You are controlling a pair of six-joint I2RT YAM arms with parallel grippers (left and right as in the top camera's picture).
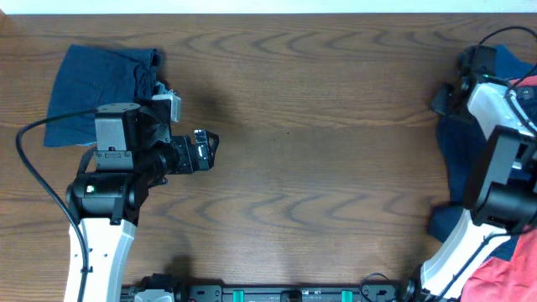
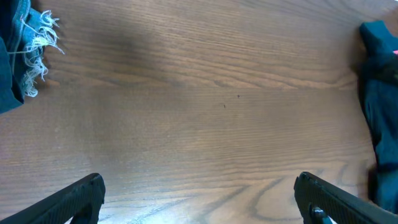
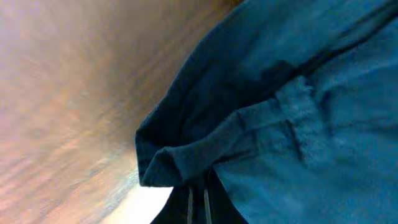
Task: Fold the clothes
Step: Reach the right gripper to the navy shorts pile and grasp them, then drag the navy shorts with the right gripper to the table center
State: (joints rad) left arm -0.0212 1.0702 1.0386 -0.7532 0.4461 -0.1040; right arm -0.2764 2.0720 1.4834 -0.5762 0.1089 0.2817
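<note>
1. Overhead.
   - A frayed-hem denim garment [image 1: 88, 92] lies folded in a compact block at the far left corner of the counter [image 1: 336, 168], probably parked there to free the middle for folding.
   - The left claw [image 1: 214, 147] points right over bare wood, just beside that block and not touching it.
   - The navy shorts [image 1: 457, 168] sprawl unfolded along the right edge, under the right arm.
   - The right claw [image 1: 445, 99] sits low over their far end.
   - A coral-red garment [image 1: 503, 277] shows at the near right corner, apparently waiting its turn.

2. Left wrist.
   - The fingers [image 2: 68, 202] are spread wide, one at each lower corner of the view.
   - There is nothing between them but wood grain, so the claw is empty.
   - The pale frayed threads of the denim show at top left, and the dark shorts at the right edge, well apart from the claw.
   - It reads as idle, or about to reach across.

3. Right wrist.
   - Navy cloth fills the view very close up, with a waistband seam and a belt loop [image 3: 301, 99] visible.
   - A bunched fold [image 3: 168, 165] hangs at the bottom centre where the fingers are, and a blurred strip of counter sits at left.
   - The fingertips are shut and have pinched the fabric.
   - My guess is a grasp at the waistband edge, made to drag the shorts to the centre.
</note>
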